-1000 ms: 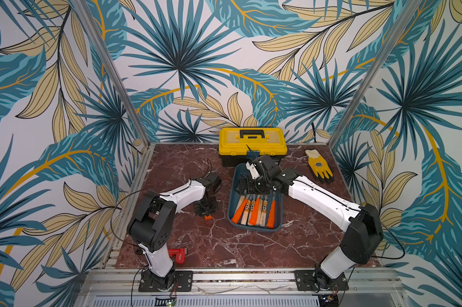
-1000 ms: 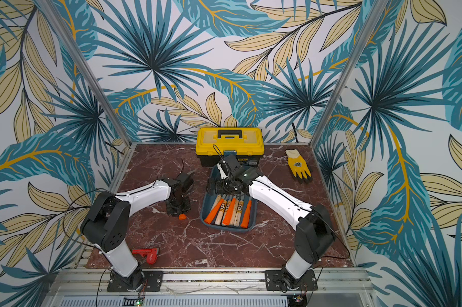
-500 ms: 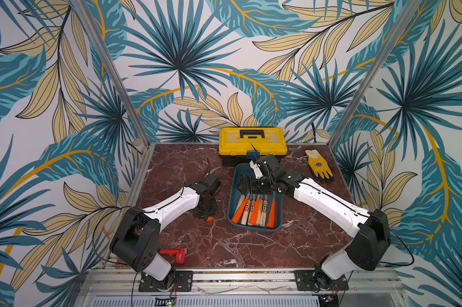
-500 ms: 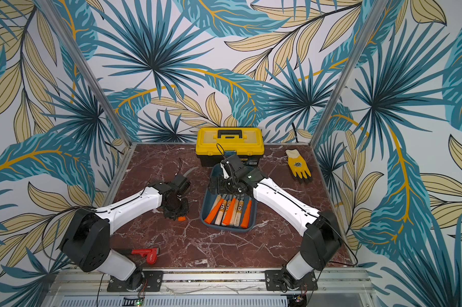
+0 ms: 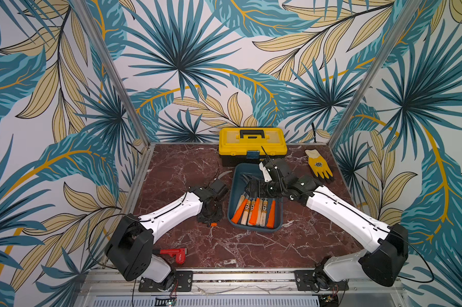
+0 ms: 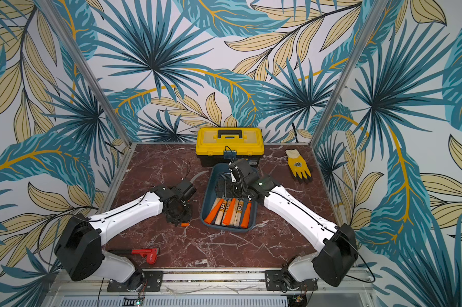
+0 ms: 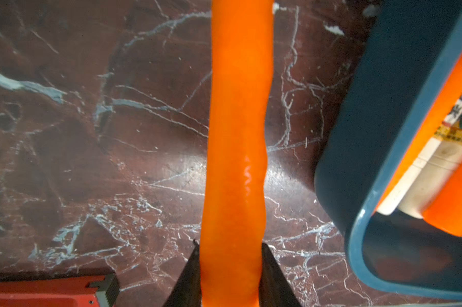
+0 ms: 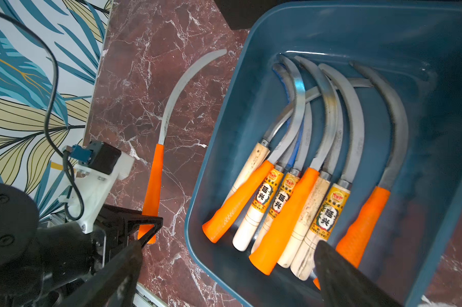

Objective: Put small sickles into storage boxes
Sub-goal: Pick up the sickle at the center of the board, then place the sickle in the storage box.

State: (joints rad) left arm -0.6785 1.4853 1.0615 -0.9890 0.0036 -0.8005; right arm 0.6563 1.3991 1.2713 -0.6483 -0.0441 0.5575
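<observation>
Bench point(image 5: 184, 164) of dark red marble, teal tray point(image 5: 232, 186) at its centre.

Orange-handled sickle point(image 8: 153, 191): alone outside the tray, just beside its long wall on the left arm's side and roughly parallel to it. Grey blade curving away toward the back wall.

Left gripper point(image 7: 230, 255): almost fully closed, clamped on that sickle's handle. In the left wrist view, dark fingers point(image 7: 187, 281) pressed against both sides of the orange grip, no gap showing. From the right wrist view, hold sits near the butt end of the handle. Cannot tell whether the handle rests on the bench or sits a little clear of it. In both top views, only the orange butt and the blade tip peek out from under the wrist.

Right gripper point(image 8: 228, 248): wide open, holding nothing. Fingers point(image 8: 344, 279) spread far apart, hovering above the tray over the stored sickles point(image 5: 253, 210). No contact to be seen with them or with the tray wall.

Stored sickles: lying flat in the tray, packed side by side, handles toward the robot, blades toward the yellow toolbox point(image 5: 252, 141). Three orange handles, the rest pale wood, several with yellow labels. Blades overlapping, one crossing under the others.

Surroundings: toolbox at the back of the bench, just behind the tray. Yellow glove point(image 5: 319, 167) near the back right corner. Red tool point(image 5: 174, 255) by the left arm's base, well apart from the tray.
</observation>
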